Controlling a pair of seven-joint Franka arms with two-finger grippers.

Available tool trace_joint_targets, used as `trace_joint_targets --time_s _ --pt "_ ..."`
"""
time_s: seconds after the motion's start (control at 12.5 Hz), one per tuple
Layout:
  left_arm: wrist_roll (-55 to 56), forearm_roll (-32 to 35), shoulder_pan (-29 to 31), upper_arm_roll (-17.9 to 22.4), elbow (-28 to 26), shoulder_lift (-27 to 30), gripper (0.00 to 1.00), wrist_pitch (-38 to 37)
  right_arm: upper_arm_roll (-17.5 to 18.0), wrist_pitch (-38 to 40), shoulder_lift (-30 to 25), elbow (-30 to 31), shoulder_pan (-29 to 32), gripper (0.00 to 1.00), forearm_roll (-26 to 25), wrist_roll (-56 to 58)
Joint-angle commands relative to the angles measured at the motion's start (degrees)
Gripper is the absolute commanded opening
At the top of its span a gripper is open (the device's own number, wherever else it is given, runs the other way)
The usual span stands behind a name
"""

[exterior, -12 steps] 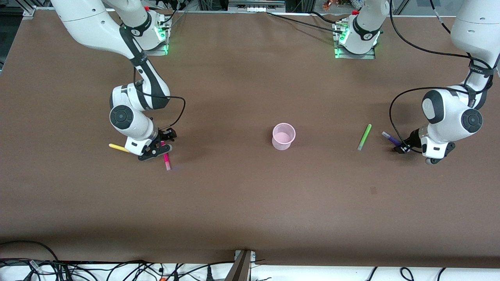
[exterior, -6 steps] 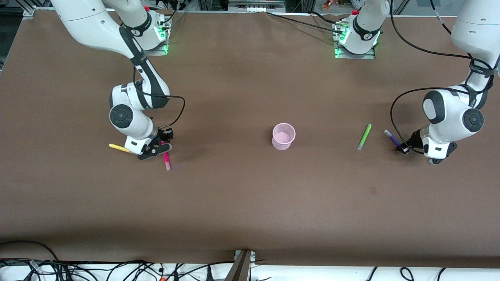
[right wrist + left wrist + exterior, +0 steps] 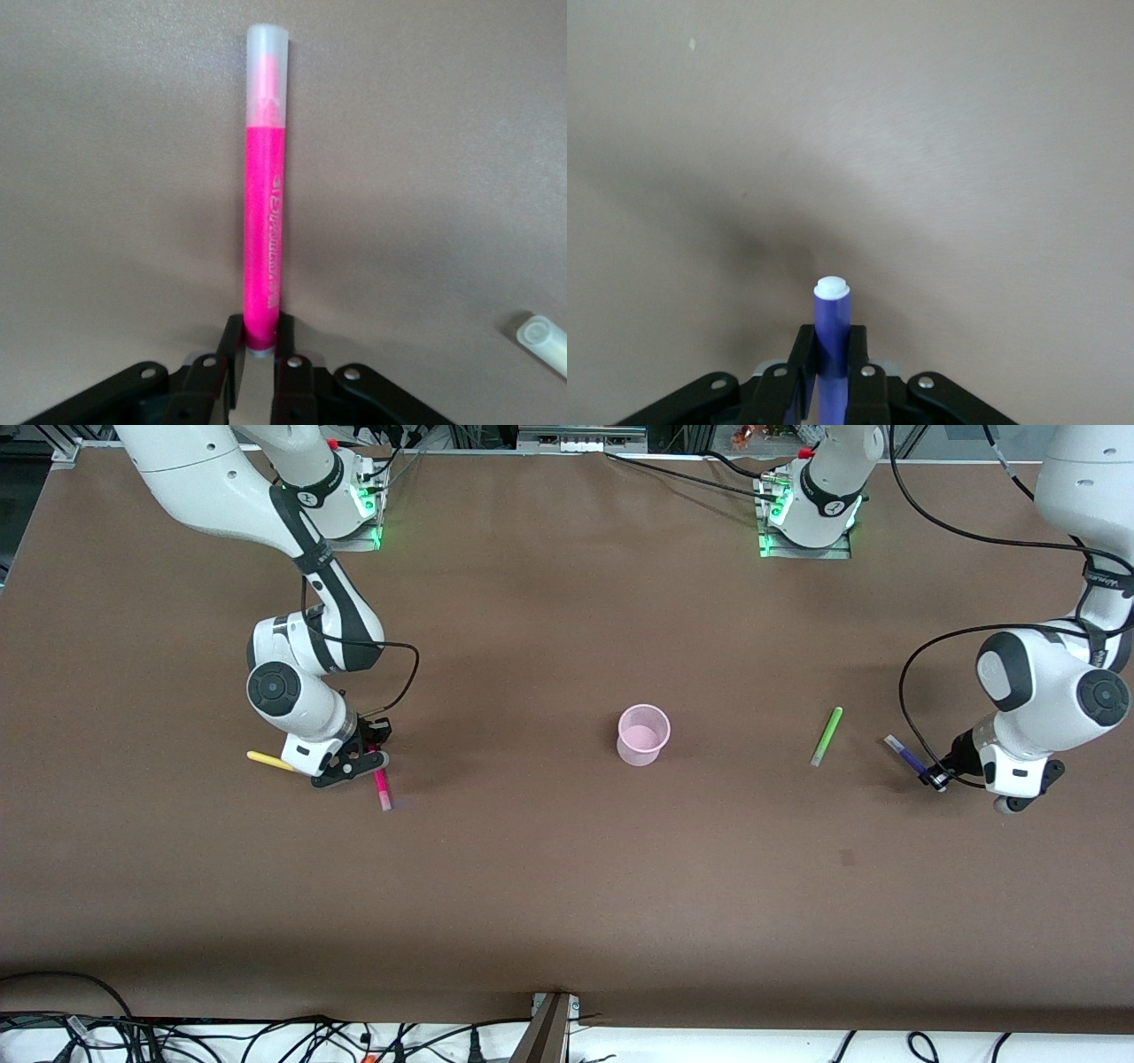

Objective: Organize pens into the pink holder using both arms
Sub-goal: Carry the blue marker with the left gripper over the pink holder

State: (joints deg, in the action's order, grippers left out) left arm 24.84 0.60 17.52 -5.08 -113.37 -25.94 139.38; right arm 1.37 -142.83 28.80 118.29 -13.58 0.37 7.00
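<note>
Left gripper (image 3: 935, 780) has lifted the purple pen (image 3: 905, 755) toward the frame's right, fingers pinching it, right gripper (image 3: 370, 757) fingers squeezing the pink pen (image 3: 382, 787), lower left, on the desk (image 3: 567, 886).

In the left wrist view the purple pen (image 3: 832, 341) is cut off at six o'clock by the frame edge, its lower length lost between the left pincer's (image 3: 830, 376) pads — only its white cap end and part of its purple body show. The magenta pen's (image 3: 264, 190) base shows between the right pincer's (image 3: 260, 367) pads. At four o'clock of that view, the yellow pen's (image 3: 542, 338) pale tip alone shows, the rest cropped. From the front, the right arm's wrist (image 3: 306, 731) covers part of the yellow pen (image 3: 268, 761).
</note>
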Motion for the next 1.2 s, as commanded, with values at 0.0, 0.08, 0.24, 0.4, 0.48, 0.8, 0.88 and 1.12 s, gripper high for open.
trace_joint_targets --time_s 0.0,0.08,0.24,0.4,0.48,0.8,0.88,1.12 --pt "8.16 2.55 -4.93 0.16 6.02 3.08 0.0 -12.75 0.3 4.2 -1.29 -1.82 0.31 0.0 -0.02 -0.06" --pt "14.56 6.66 -7.56 -0.1 10.4 3.0 0.0 -19.6 0.3 7.27 -1.29 -3.83 0.4 0.0 1.03 -0.06" --pt "27.4 11.26 -15.11 -0.19 17.19 2.47 0.01 -29.74 0.3 12.64 -1.29 -7.35 0.4 0.0 1.56 -0.14" --pt "37.52 12.84 -21.71 -0.01 22.2 0.55 0.01 -36.17 0.21 15.81 -1.38 -9.64 0.4 0.0 1.56 -0.14" --pt "41.83 14.85 -24.87 -0.1 24.23 -0.33 0.01 -38.81 0.12 18.09 -1.56 -11.31 0.4 0.0 1.56 0.03" --pt "57.74 20.93 -37.7 0.6 33.89 -7.88 0.01 -47.86 -0.05 29.86 -1.65 -19.13 0.4 0.0 1.65 -0.23" --pt "60.74 21.02 -40.26 0.6 36.09 -9.38 0.01 -49.8 -0.05 31.89 -1.65 -20.71 0.4 0.0 1.82 -0.23" --pt "67.95 22.16 -45.72 1.04 39.09 -12.37 0.02 -50.35 -0.14 42.59 -1.65 -26.69 0.84 0.0 6.2 -1.45"
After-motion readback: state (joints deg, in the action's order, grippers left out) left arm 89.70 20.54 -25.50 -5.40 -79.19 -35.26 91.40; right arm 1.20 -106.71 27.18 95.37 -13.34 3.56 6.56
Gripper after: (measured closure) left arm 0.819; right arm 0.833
